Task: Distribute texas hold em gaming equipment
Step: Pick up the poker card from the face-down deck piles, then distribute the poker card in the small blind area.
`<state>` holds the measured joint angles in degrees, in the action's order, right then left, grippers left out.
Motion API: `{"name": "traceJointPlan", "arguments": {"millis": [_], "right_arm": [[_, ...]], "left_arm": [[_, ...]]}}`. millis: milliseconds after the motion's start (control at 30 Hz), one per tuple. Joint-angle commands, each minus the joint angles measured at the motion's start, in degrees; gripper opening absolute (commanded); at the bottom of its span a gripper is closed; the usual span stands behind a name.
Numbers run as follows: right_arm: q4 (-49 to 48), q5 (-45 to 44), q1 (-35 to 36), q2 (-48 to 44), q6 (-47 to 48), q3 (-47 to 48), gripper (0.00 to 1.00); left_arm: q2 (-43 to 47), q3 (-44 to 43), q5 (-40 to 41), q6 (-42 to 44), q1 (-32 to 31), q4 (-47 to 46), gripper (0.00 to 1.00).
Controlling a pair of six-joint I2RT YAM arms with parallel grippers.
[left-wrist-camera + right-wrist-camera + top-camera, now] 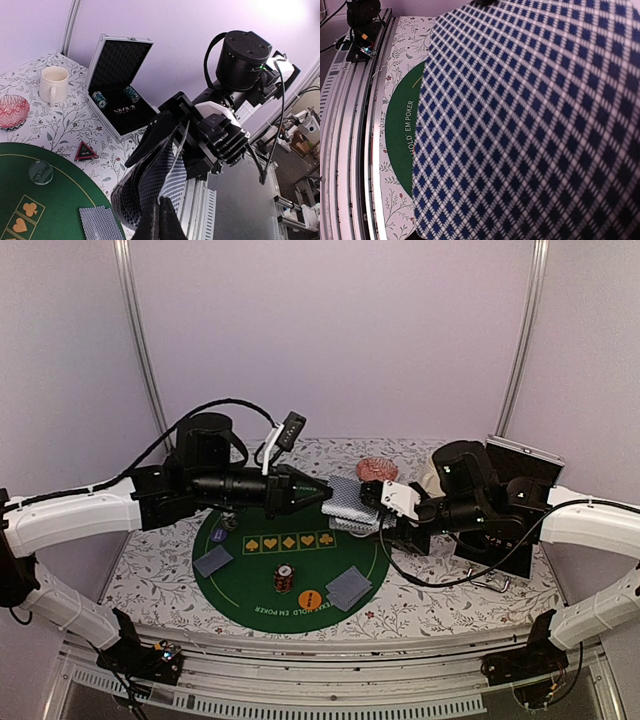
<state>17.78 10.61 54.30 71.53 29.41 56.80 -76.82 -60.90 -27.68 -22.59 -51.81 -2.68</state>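
My left hand [322, 495] is pinched shut on the edge of the deck [159, 182], which my right hand [374, 504] grips from the other side. The two meet tip to tip in the air above the far rim of the green mat [235, 575]. The cards splay and bow between us, and I cannot tell whether I have caught one card or several. To do this well, I judge my left hand should draw straight back along the plane of the card, slowly, while my right clamps firm, so that only the outer card slides free and the rest do not spill. If a clump comes away, it is better to pinch again than to tug. A face-down pair [213, 560] lies below and back from my left hand and a second pair [349, 587] lies below my right, with a chip stack [284, 578] and an orange button [309, 597] between them. A blue button [221, 535] sits under my left wrist. Just beyond my right hand stand the pink bowl [376, 468] and the mug [53, 84], and the open case [515, 500] is at its outer side — so the free room lies back and down on my left hand's side.
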Motion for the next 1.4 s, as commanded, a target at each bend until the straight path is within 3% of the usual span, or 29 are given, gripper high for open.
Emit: {"name": "traceJointPlan", "arguments": {"millis": [0, 133, 267, 533, 767, 1033, 1367], "right_arm": [[-1.9, -0.3, -0.3, -1.9, -0.8, -0.7, 0.43], [-1.9, -0.2, -1.0, -2.3, -0.9, -1.2, 0.43], [-1.9, 0.0, -1.4, -2.4, -1.3, -1.5, 0.43], [-1.8, 0.3, -1.5, -2.5, -1.5, -1.8, 0.43], [-1.6, 0.4, -1.5, -2.8, -1.5, -1.8, 0.43], [-1.4, 0.4, -1.5, -2.9, -1.4, -1.6, 0.43], [-1.0, 0.2, -1.6, -3.1, -1.1, -1.3, 0.42]], "left_arm": [[1.5, 1.1, -0.9, -0.7, 1.0, -0.5, 0.00], [5.2, 3.9, 0.3, -3.5, 3.9, -2.2, 0.00], [10.3, 8.8, 3.2, -9.8, 10.6, -2.2, 0.00], [20.7, 25.4, 9.0, -20.9, 27.8, 3.4, 0.00], [27.5, 41.3, 7.4, -27.7, 39.6, 2.7, 0.00], [28.4, 51.7, 8.2, -31.6, 45.0, -3.4, 0.00], [26.1, 54.5, 7.6, -33.0, 46.3, -7.1, 0.00]]}}
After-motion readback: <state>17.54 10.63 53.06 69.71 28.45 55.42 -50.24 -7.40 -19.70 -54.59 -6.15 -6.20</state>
